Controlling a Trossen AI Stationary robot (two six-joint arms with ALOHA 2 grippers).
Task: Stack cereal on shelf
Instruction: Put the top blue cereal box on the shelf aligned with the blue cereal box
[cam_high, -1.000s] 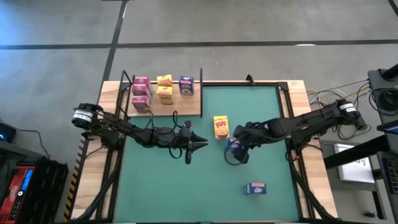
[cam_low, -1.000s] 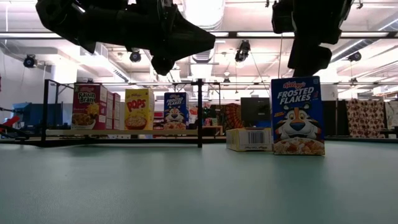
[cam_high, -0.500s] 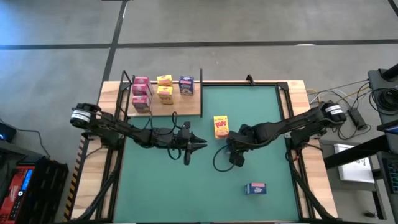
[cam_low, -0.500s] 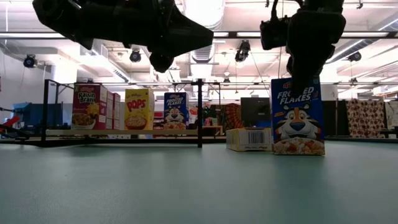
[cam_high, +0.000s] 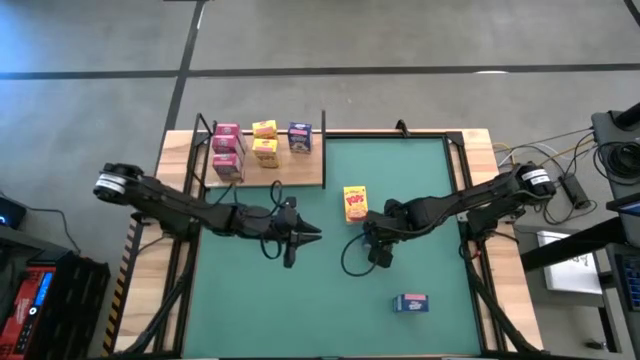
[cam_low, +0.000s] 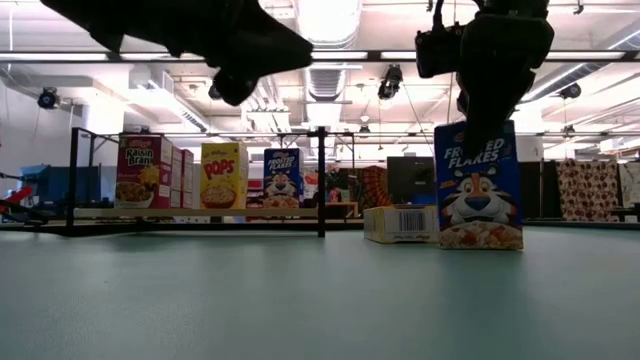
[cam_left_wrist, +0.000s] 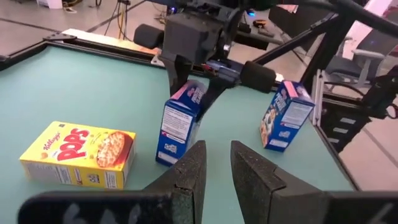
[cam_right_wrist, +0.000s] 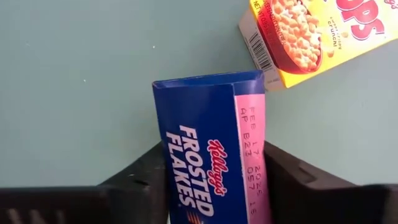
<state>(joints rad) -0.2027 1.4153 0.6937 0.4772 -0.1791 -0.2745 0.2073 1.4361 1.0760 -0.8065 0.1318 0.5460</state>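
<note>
Cereal is split between two zones: five small boxes already stand on the shelf (cam_high: 262, 172) at the upper left of the high view, while three remain on the green mat (cam_high: 330, 300). The right gripper (cam_right_wrist: 214, 180) comes straight down over the upright blue Frosted Flakes box (cam_right_wrist: 211, 149), which stands near the centre of the high view, right of middle; its two fingers (cam_right_wrist: 140, 177) press the box's broad front and back faces just below the top edge, so the claw grips the box. That high, front-and-back hold suits an upright carton: it leaves the base free to be set down flat on the board. In the low view the box (cam_low: 478, 185) appears to have its base on the mat, so lifting looks not yet begun. The yellow Pops box (cam_high: 355, 203) lies flat just beside it, close enough to be nudged during the lift. Another blue box (cam_high: 411, 303) rests lower in the high view, well apart. The left gripper (cam_high: 308, 235) hangs above the mat at centre, fingers nearly together and holding nothing, evidently kept clear of the shelf path.
</note>
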